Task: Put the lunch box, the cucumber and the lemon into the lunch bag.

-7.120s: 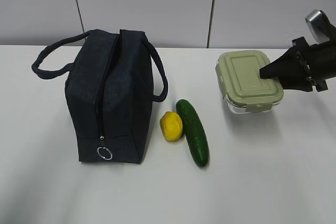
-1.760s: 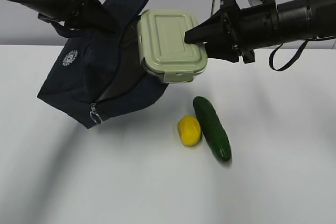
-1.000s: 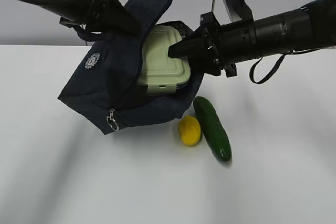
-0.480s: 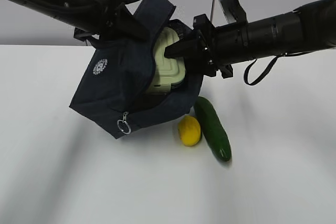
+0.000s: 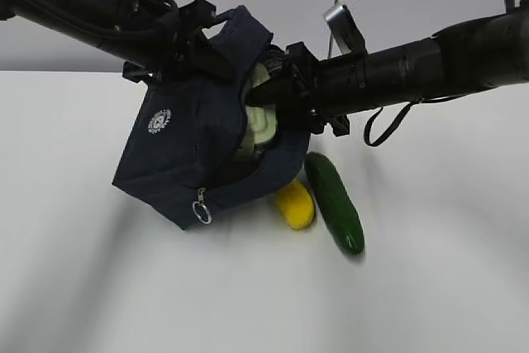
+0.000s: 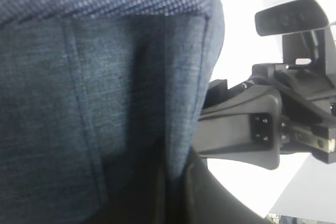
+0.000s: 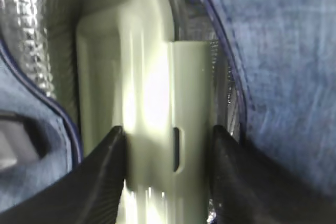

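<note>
The navy lunch bag point(image 5: 186, 155) hangs tilted above the table with its mouth facing right. My left gripper point(image 5: 198, 51) is shut on its upper edge; the left wrist view shows the fabric point(image 6: 94, 77) pinched at the left gripper point(image 6: 176, 182). My right gripper point(image 5: 266, 95) is shut on the lunch box point(image 5: 260, 126), which is mostly inside the bag's mouth. In the right wrist view the green lid point(image 7: 152, 77) sits between the fingers point(image 7: 102, 182) of the right gripper point(image 7: 168, 145), with silver lining point(image 7: 31, 24) around it. The lemon point(image 5: 296, 204) and the cucumber point(image 5: 335, 202) lie on the table below the bag.
The white table point(image 5: 430, 287) carries only the lemon and the cucumber, side by side right of the bag's lower corner. The zipper's ring pull point(image 5: 201, 215) hangs at the bag's low end. My right arm's wrist point(image 6: 252, 129) shows in the left wrist view.
The lunch box has gone deeper into the bag's mouth, from held outside to mostly hidden. The bag has shifted right and down, and its corner now overlaps the lemon.
</note>
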Available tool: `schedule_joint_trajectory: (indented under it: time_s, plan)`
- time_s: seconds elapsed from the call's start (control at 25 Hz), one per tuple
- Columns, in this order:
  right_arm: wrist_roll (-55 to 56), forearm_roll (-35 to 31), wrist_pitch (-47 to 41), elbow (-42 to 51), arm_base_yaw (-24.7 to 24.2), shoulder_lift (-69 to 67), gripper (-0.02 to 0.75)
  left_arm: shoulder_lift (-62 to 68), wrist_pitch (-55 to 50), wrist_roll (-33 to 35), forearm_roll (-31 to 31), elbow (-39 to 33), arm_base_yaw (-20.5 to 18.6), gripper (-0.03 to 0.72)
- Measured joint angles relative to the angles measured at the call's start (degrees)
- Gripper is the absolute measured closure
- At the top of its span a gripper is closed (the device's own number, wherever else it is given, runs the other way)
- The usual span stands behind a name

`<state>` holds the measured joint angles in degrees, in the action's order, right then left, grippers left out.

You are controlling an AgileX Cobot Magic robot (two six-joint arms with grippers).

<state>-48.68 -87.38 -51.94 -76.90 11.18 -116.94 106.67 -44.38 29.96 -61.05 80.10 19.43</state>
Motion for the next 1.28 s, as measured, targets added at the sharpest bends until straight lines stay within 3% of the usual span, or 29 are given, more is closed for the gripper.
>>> schedule_joint_trajectory:
  time_s: [0.28, 0.68, 1.28]
  plan:
    - [0.00, -0.58, 0.52, -3.81, 1.66, -3.35, 0.387, 0.05, 0.23, 0.00, 0.00, 0.00, -0.22, 0.701]
    - [0.00, 0.14, 0.41, -4.15, 1.74, -4.10, 0.387, 0.33, -1.61, 0.00, 0.12, 0.00, -3.94, 0.701]
    - [0.00, 0.73, 1.23, -4.15, 1.74, -4.10, 0.387, 1.64, -3.14, 1.70, -3.02, 0.25, -4.03, 0.701]
